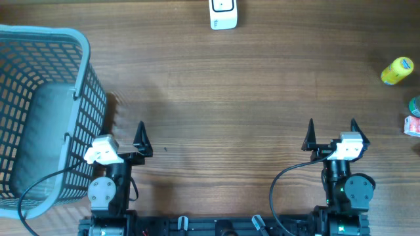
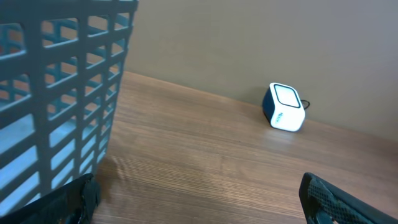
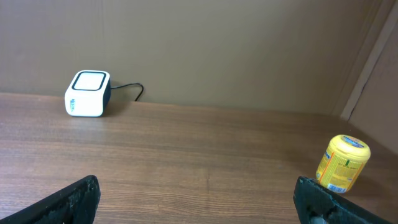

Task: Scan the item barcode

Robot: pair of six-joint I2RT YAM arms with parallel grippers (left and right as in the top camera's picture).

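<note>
A yellow jar (image 1: 397, 71) with a printed label lies near the table's right edge; in the right wrist view the jar (image 3: 342, 163) stands just beyond my right finger. The white and blue scanner cube (image 1: 223, 14) sits at the far middle edge, cable behind it, and shows as the scanner (image 2: 286, 107) from the left and the scanner (image 3: 87, 94) from the right. My left gripper (image 1: 121, 139) is open at the front left beside the basket, nothing between its fingers (image 2: 199, 202). My right gripper (image 1: 332, 131) is open at the front right, also empty (image 3: 196, 202).
A tall blue-grey mesh basket (image 1: 82, 72) fills the left side, its wall (image 2: 62, 74) close to my left finger. A red and white item (image 1: 412, 124) and a green one (image 1: 415, 105) are cut off at the right edge. A wall backs the table.
</note>
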